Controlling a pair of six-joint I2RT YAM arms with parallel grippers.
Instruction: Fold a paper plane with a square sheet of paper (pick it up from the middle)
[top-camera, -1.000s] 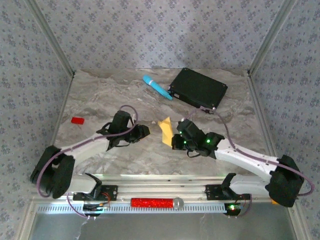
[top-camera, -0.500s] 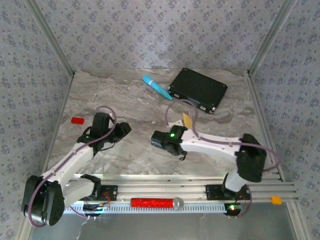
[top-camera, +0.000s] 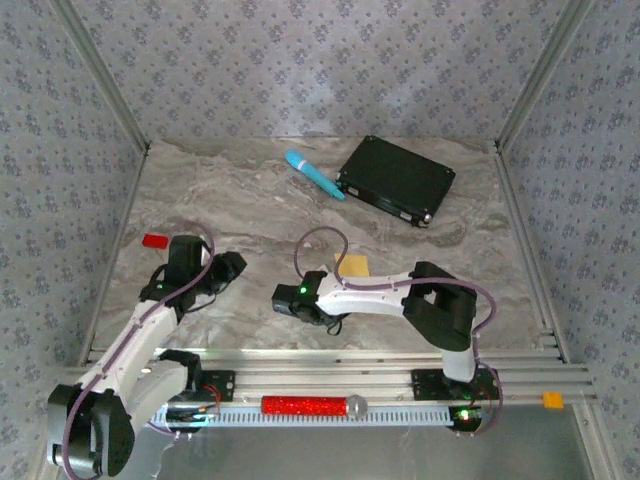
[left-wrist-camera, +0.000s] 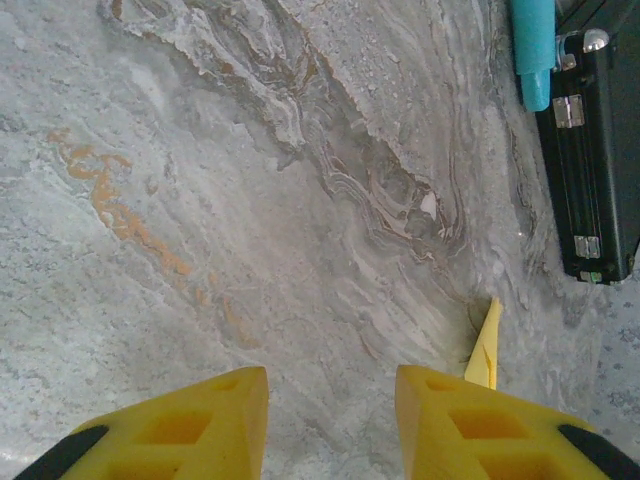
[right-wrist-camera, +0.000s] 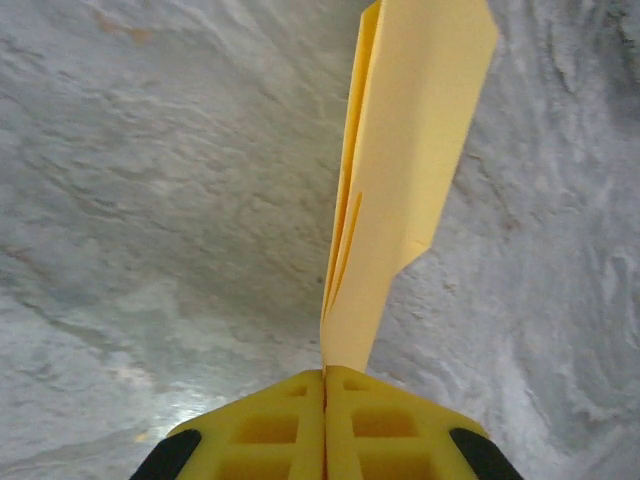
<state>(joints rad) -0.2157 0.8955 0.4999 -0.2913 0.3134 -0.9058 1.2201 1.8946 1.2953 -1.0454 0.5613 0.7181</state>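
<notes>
At bench (top-camera: 250, 205) centre, 7 o'clock of the box (top-camera: 396, 180), folded paper (right-wrist-camera: 410, 150) is pinched by one end between the clamped right fingers (right-wrist-camera: 262, 428), left fingers (left-wrist-camera: 200, 420) parted and empty at its 9 o'clock; judged light, fairly stiff, easily creased, best gripped along the centre fold.

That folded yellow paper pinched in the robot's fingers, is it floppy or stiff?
The folded paper stands straight out from the shut right gripper without drooping, so its creased layers probably stiffen it. It looks thin, so likely very light and easily crushed. Pinched at one end, it might slip.
</notes>
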